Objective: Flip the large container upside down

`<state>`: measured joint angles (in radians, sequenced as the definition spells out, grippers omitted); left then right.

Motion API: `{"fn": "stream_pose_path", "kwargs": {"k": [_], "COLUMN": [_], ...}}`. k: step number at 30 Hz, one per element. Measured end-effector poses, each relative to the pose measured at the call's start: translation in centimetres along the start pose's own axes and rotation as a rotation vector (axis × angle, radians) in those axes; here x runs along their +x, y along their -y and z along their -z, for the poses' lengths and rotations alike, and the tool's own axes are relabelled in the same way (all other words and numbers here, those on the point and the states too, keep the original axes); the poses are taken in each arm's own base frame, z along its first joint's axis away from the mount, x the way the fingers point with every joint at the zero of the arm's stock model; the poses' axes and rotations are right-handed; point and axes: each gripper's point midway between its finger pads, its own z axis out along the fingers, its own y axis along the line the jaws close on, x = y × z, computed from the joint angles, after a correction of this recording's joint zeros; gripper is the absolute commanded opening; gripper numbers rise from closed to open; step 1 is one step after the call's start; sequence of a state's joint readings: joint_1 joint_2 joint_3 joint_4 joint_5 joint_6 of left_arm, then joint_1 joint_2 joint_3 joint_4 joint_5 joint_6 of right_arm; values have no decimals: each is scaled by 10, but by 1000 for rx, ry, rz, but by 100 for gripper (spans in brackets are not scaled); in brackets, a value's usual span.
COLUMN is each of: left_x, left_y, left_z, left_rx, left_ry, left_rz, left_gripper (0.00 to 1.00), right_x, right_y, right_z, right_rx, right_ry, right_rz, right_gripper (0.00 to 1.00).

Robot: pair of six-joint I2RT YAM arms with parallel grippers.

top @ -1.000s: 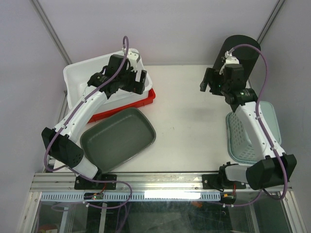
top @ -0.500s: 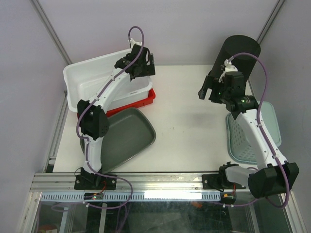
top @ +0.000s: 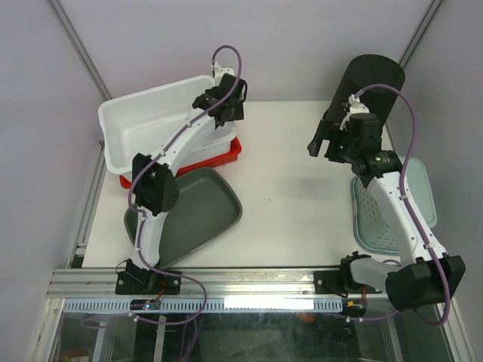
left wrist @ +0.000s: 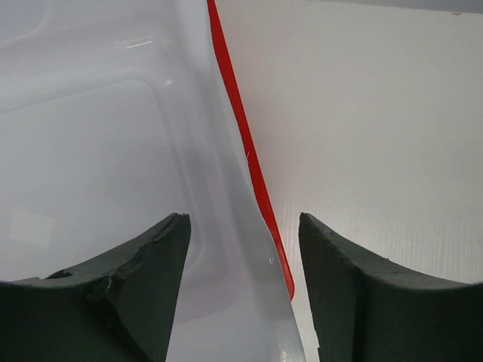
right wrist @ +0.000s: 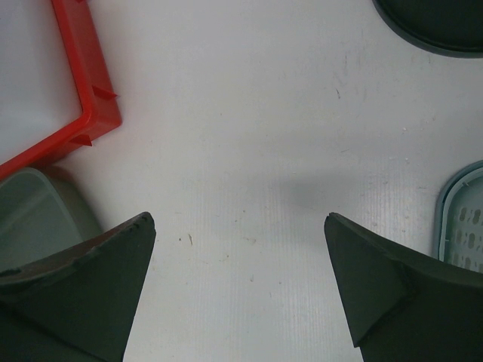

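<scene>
On counter (top: 287, 173), far left: large container (top: 128, 121) open side up atop red tray (top: 232, 153). Push left tool (left wrist: 243, 226), apart and straddling right rim, deeper, clamp hard, then lift and roll away from tray. Leave right tool (right wrist: 240, 226), also apart, hovering mid-counter.

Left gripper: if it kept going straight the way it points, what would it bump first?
Probably the rim of the large container, lined up with the gap of the open left gripper; depth is unclear.
</scene>
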<state>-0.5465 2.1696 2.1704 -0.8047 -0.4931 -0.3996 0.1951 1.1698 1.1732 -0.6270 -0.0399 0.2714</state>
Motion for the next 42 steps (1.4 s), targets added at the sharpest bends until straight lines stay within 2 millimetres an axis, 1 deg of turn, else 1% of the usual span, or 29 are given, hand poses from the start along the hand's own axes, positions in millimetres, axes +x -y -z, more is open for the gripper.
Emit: {"fn": "stream_pose_path", "kwargs": {"k": [6, 9, 12, 14, 19, 22, 23, 25, 28, 30, 31, 34, 37, 39, 41, 42], "left_x": [5, 11, 17, 18, 19, 22, 23, 22, 24, 25, 24, 14, -12, -33, -47, -52], "left_y": [-1, -1, 0, 2, 3, -4, -6, -8, -4, 0, 1, 6, 14, 22, 28, 30], "left_z": [-6, -11, -17, -19, -16, -12, -11, -10, -5, 2, 9, 32, 64, 90, 118, 128], "left_rx": [-10, -18, -24, -19, -41, -90, -98, -98, -85, -79, -75, -58, -35, -14, 10, 20], "left_ry": [-9, -21, -33, -29, -21, -21, -24, -25, -28, -31, -29, -8, 61, 127, 171, 188], "left_rz": [-7, -16, -25, -23, -32, -49, -68, -116, -161, -186, -202, -230, -249, -252, -263, -265], "left_gripper": [59, 55, 45, 37, 16, 3, 0, 0, 0, 0, 0, 0, 0, 0, 0, 0], "right_x": [1, 1, 1, 1, 3, 3, 3, 3, 3, 4, 4, 4, 4, 4, 4, 4], "right_y": [0, 0, 0, 0, 0, 0, 0, -1, -2, -3, -3, -4, -5, -5, -6, -6], "right_z": [0, 0, 0, 0, -1, -1, -1, -1, -1, -1, -1, -1, -1, -1, -1, -1], "right_rx": [-2, -3, -2, -2, -1, -3, -4, -7, -13, -18, -19, -25, -26, -27, -30, -33], "right_ry": [-2, -2, -2, -2, -8, -8, -8, -9, -11, -13, -13, -15, -15, -15, -16, -17], "right_rz": [0, 0, 0, 0, -1, -1, -1, -1, -1, -3, -5, -11, -14, -17, -20, -21], "right_gripper": [98, 98, 98, 98, 98, 98, 98, 98, 98, 98, 98, 98, 98, 98, 98, 98]}}
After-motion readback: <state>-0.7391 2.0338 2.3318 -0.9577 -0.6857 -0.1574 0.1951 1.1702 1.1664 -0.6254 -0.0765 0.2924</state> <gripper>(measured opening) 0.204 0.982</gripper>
